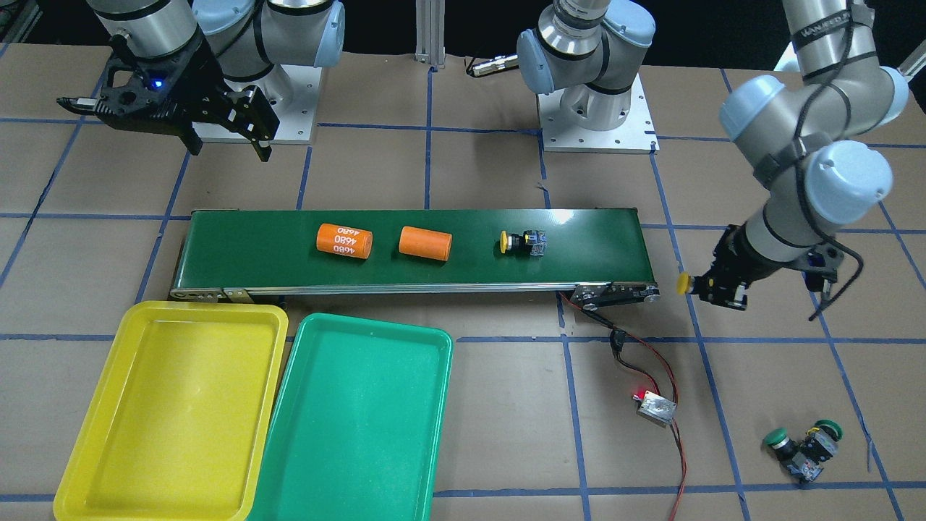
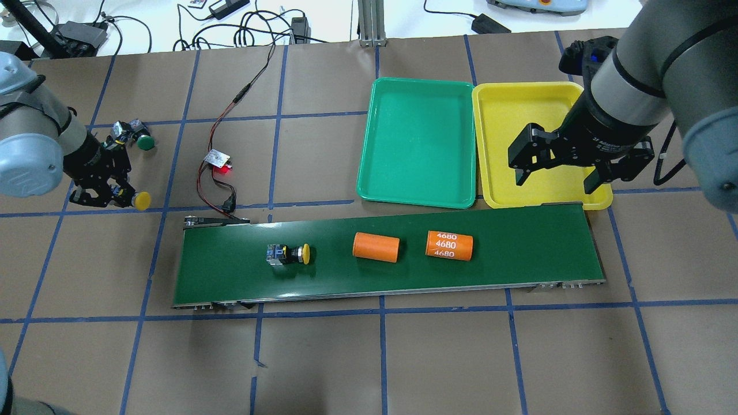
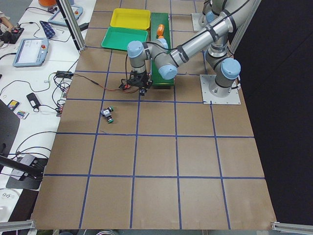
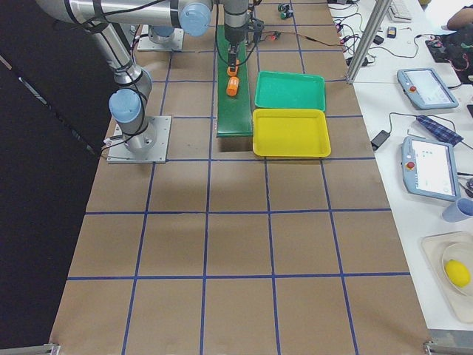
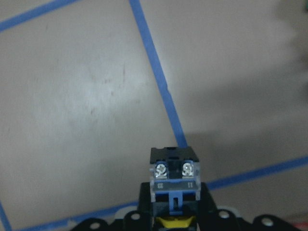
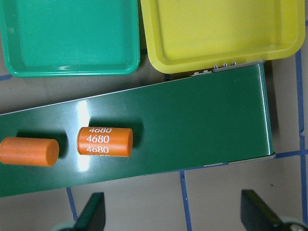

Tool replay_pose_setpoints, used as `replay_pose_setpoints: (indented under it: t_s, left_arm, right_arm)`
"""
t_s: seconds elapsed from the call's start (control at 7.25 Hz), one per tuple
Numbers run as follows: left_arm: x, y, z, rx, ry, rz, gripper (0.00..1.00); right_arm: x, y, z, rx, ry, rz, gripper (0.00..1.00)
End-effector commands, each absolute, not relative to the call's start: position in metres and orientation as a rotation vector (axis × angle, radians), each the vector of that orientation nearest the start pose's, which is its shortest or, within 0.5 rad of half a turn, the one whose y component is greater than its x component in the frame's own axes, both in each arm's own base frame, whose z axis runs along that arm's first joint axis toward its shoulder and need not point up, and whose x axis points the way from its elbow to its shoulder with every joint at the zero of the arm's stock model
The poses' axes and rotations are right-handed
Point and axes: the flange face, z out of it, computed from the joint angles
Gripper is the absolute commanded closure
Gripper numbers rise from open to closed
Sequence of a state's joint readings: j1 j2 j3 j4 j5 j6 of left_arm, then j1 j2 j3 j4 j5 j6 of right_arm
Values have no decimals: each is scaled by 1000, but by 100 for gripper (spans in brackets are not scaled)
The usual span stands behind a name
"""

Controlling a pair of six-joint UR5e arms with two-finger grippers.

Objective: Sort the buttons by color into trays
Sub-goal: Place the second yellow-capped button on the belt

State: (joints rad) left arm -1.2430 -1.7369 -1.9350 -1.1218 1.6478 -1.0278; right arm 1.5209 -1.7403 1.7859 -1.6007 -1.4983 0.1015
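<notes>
My left gripper (image 2: 109, 193) (image 1: 716, 286) is shut on a yellow-capped button (image 2: 140, 200) (image 1: 683, 283), held off the conveyor's end. Its grey-blue block (image 5: 173, 175) shows low in the left wrist view. A second yellow button (image 2: 288, 254) (image 1: 522, 243) lies on its side on the belt. Two green-capped buttons (image 2: 134, 134) (image 1: 803, 445) lie together on the table beyond the left gripper. The yellow tray (image 2: 519, 98) (image 1: 173, 405) and the teal green tray (image 2: 418, 138) (image 1: 354, 427) sit side by side, both empty. My right gripper (image 2: 556, 173) (image 1: 230, 145) (image 6: 175, 216) is open and empty, high over the belt's other end.
The dark-green conveyor belt (image 2: 519, 259) (image 1: 593, 246) carries two orange cylinders, one plain (image 2: 376, 246) (image 1: 425, 243) and one marked 4680 (image 2: 450, 245) (image 6: 105, 141). A small controller board (image 2: 218, 159) with a red light and wires lies near the belt's left end.
</notes>
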Motion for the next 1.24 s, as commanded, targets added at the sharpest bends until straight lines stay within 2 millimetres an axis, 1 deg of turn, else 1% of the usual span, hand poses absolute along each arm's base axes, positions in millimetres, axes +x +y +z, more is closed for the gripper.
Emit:
replay_pose_setpoints:
  t_s: [0.0,0.14,0.28,0.41,0.55,0.69,0.83,0.96,1.1]
  left_arm:
    - [-47,-465,282,-1982,2298,66,100]
    - [-69,-453,284,-2009,2289,66,96]
    - [-79,-445,273,-2043,2284,129,95]
    - [-83,-440,269,-2056,2300,175,94]
    - [-84,-440,269,-2061,2308,186,83]
    - [-85,-439,270,-2056,2313,184,58]
    - [-84,-440,269,-2063,2307,184,23]
    - [-83,-441,270,-2059,2311,166,8]
    - [-83,-442,272,-2066,2311,159,2]
  right_arm:
    - [119,-427,461,239,3065,26,0]
    - [119,-426,459,261,3070,46,0]
    - [120,-425,456,257,3073,67,0]
    - [121,-426,453,259,3069,68,0]
    - [120,-430,449,260,3078,81,0]
    - [120,-433,445,258,3076,91,0]
    - [120,-432,447,255,3074,81,0]
    - [119,-433,445,256,3086,83,0]
    - [119,-434,448,250,3082,53,0]
